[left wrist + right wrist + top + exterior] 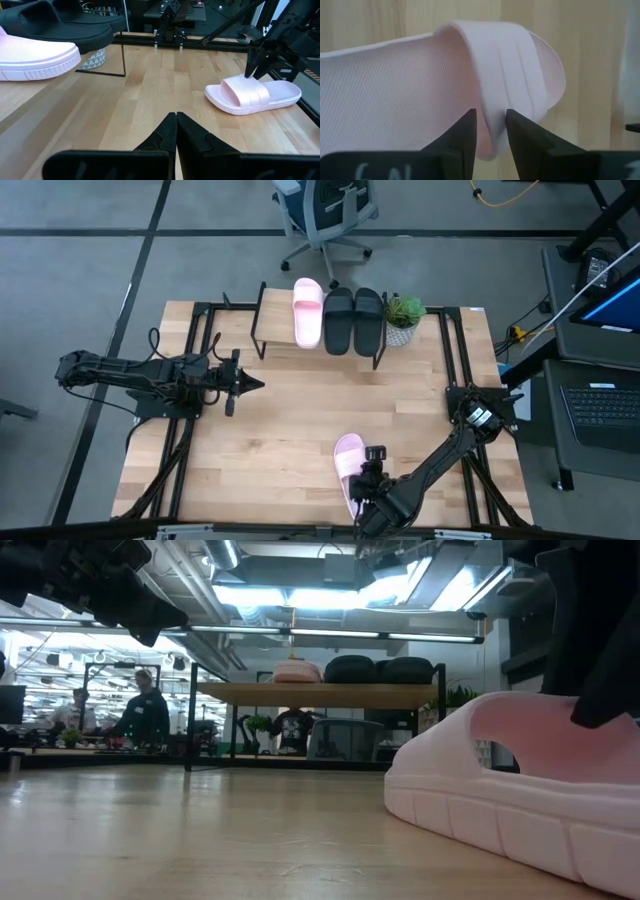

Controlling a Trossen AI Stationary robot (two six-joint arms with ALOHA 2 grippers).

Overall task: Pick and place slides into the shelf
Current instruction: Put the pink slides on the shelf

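A light pink slide [347, 458] lies flat on its sole near the table's front edge, toe toward the far side. My right gripper [491, 119] comes down on it from above, slanting. It is open, with one finger on either side of the strap [512, 65] at the slide's right side. The shelf [320, 695] stands at the far middle. On its plank rest another pink slide [307, 312] and two black slides [352, 320]. My left gripper [176, 122] is shut and hovers over the table's left part, holding nothing. My right gripper's fingers [465, 131] stand close on either side of the strap's lower end [492, 131], where it comes down to the sole. Whether they touch it, I cannot tell. The slide lies flat on the table.
A small potted plant [403, 318] stands just right of the shelf. Bare wooden tabletop [290, 420] spreads between the shelf and the near slide. Black frame rails [200, 340] run along the table's left and right sides. People sit in the room beyond.
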